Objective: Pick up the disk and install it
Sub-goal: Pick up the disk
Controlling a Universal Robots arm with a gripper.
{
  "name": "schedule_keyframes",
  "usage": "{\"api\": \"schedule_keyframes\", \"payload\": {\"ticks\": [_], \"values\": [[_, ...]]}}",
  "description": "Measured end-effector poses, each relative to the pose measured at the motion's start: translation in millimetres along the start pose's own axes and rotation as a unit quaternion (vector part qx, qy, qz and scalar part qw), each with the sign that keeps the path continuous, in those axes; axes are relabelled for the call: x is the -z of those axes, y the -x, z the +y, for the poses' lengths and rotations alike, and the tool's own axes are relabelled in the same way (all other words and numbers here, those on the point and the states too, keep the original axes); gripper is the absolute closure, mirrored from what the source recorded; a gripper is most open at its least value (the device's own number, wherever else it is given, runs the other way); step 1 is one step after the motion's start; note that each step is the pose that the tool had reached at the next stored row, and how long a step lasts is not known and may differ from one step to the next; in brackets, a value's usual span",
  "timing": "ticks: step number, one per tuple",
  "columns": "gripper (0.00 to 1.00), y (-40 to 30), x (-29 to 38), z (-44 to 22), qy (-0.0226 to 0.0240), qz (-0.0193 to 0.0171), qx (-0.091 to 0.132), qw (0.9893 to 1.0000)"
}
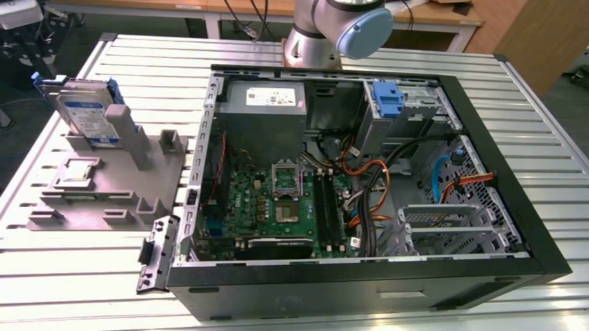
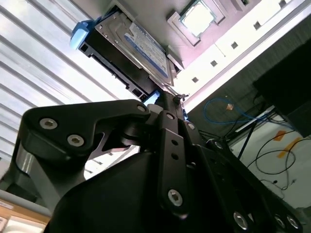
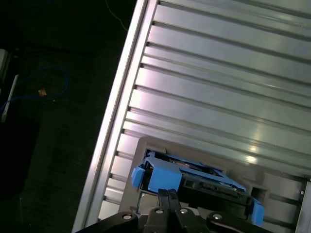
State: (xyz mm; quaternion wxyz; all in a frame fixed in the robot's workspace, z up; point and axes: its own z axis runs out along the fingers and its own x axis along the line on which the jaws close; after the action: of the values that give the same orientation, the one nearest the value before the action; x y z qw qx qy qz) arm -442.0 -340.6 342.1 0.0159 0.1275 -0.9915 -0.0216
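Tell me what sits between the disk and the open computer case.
In the exterior view, the grey holder under the disk, with a short upright post, fills most of it; then a strip of table before the computer case.

Your arm (image 1: 336, 27) runs out past the exterior view's top edge, and a grey post (image 1: 124, 127) covers part of the disk (image 1: 81, 110) on its stand (image 1: 101, 193). In the second wrist view the gripper (image 2: 165, 97) masks the disk's near end, and the print on the label (image 2: 146, 46) is too small to tell.
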Motion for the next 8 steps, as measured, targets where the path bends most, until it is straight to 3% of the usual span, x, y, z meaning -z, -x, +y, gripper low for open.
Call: {"api": "schedule_keyframes", "payload": {"ticks": [8], "values": [[0.90,0.0,0.0,0.0,-0.0015,0.0027,0.055,0.9985]]}}
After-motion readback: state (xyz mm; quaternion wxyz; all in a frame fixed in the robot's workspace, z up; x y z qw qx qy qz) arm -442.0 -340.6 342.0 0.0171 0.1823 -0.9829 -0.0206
